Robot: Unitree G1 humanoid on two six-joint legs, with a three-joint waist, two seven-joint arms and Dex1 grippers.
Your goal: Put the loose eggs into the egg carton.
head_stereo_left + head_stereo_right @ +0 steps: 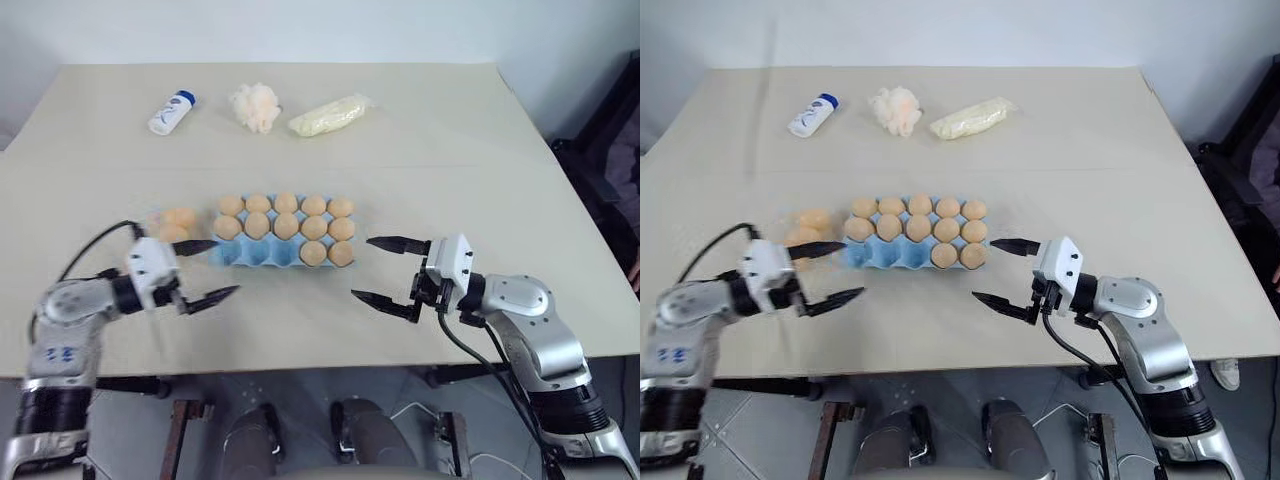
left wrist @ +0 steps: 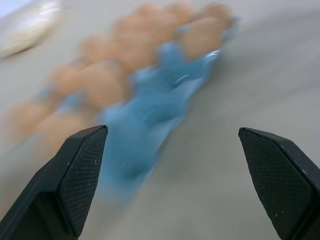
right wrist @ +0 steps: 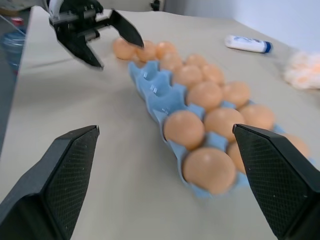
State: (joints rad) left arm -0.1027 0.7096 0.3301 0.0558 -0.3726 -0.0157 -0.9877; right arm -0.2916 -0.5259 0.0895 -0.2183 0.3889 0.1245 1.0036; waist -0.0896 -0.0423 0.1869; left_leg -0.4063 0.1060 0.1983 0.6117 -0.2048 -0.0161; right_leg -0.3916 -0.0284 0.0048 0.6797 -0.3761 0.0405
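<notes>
The light-blue egg carton (image 1: 250, 255) lies at the table's middle. Its two far rows are full of eggs, and its near row has two eggs at the right end, with empty cups to their left. A small cluster of loose eggs (image 1: 175, 222) rests on the table just left of the carton. My left gripper (image 1: 226, 267) hovers open and empty at the carton's near left corner, beside the loose eggs. My right gripper (image 1: 361, 267) stands open and empty just right of the carton, pointing at it. The right wrist view shows the carton (image 3: 155, 90) and the left gripper (image 3: 112, 35) beyond it.
At the back of the table lie a white bottle with a blue cap (image 1: 171, 112), a fluffy cream puff ball (image 1: 256, 106) and a pale yellow wrapped packet (image 1: 330, 115). The table's front edge runs just below both grippers. A dark object (image 1: 610, 130) stands off the right side.
</notes>
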